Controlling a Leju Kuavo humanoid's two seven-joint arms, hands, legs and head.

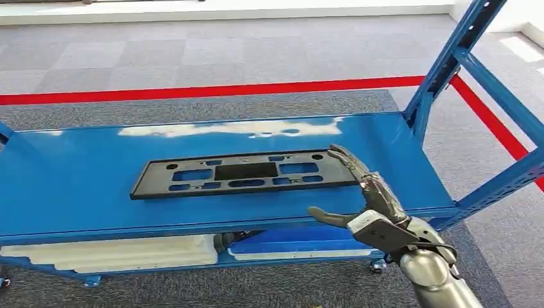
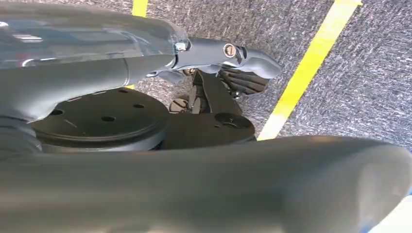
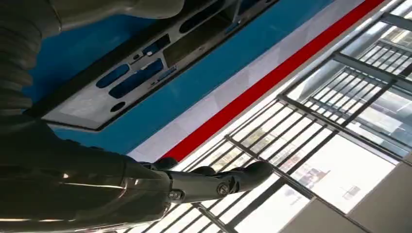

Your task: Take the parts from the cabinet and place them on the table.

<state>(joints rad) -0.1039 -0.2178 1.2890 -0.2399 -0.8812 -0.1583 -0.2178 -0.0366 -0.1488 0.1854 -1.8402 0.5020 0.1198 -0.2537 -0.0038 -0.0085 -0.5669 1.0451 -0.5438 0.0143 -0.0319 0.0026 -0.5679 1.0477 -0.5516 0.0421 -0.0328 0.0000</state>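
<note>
A red floor stripe (image 1: 212, 91) crosses grey carpet (image 1: 192, 58); white foam slabs (image 1: 115, 253) lie on the lower shelf.

The right arm (image 1: 436, 276) reaches up and forward, its wrist cocked. The right hand (image 1: 369, 199) is spread, nothing in it, fingers (image 1: 349, 160) stretched ahead and thumb (image 1: 327, 216) jutting sideways. The left hand (image 2: 238, 68) hangs down, fingers stretched out.
</note>
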